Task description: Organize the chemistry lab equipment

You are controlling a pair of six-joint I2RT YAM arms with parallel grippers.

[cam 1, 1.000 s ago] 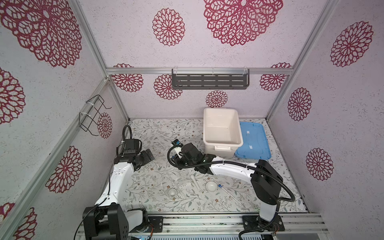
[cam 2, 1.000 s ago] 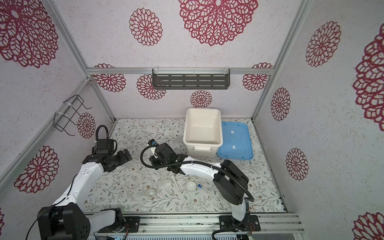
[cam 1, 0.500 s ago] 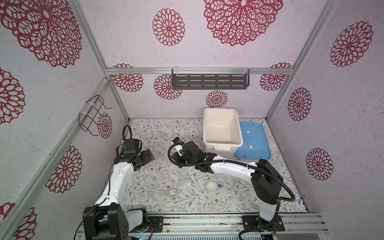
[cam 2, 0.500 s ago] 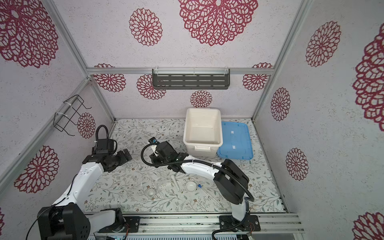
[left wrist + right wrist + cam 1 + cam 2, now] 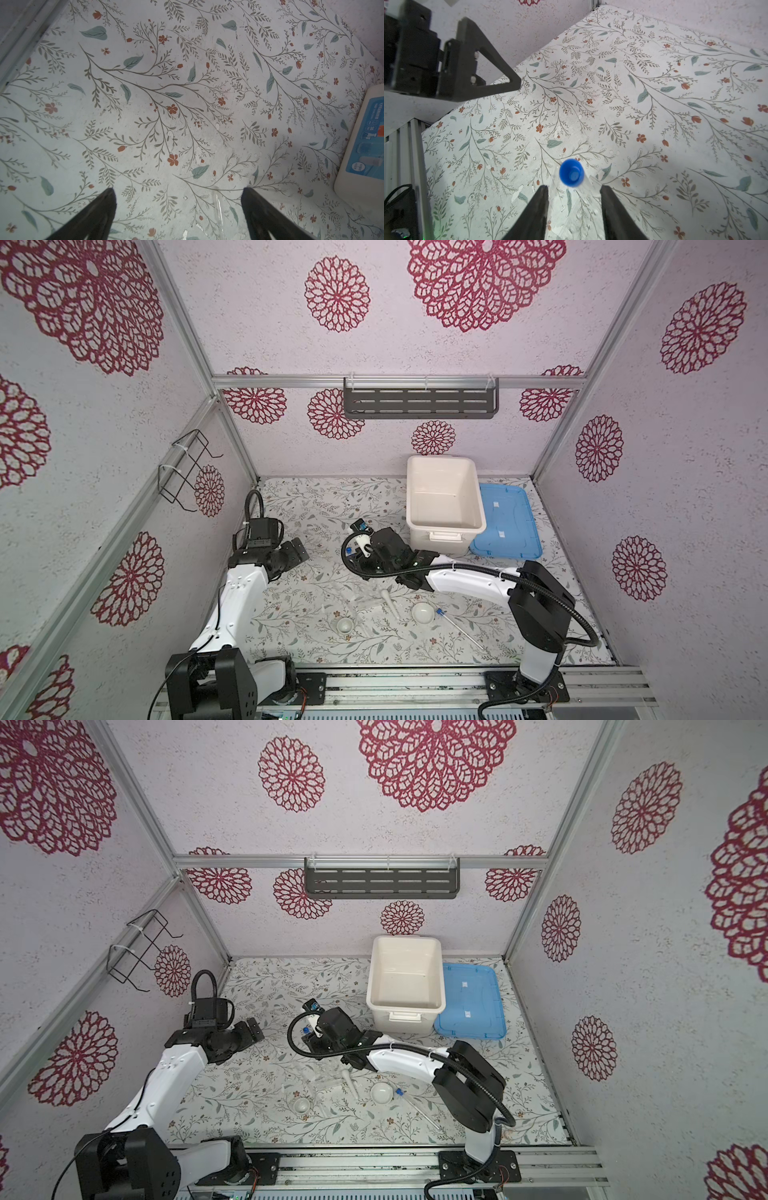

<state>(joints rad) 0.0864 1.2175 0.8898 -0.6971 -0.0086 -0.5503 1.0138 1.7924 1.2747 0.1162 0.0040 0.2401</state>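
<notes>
**Capped tube sitting between the right jaws; left side lying open**

The right gripper (image 5: 574, 186) is reaching left of the middle, its jaws standing partly apart around a blue-capped tube (image 5: 572, 173). Whether they are pressing it, I cannot tell. The left gripper (image 5: 178, 190) is hovering with its jaws spread wide over bare surface (image 5: 187, 83), with open room running to the back wall. The second tube (image 5: 457, 624), bowl (image 5: 423, 612), pestle (image 5: 390, 605), small dish (image 5: 344, 625) and clear stand (image 5: 363, 598) are clustering near the front edge. The tub (image 5: 440, 497) and blue lid (image 5: 505, 526) are filling the back right corner. The tub's label (image 5: 366, 135) is showing small print and pictures.
</notes>
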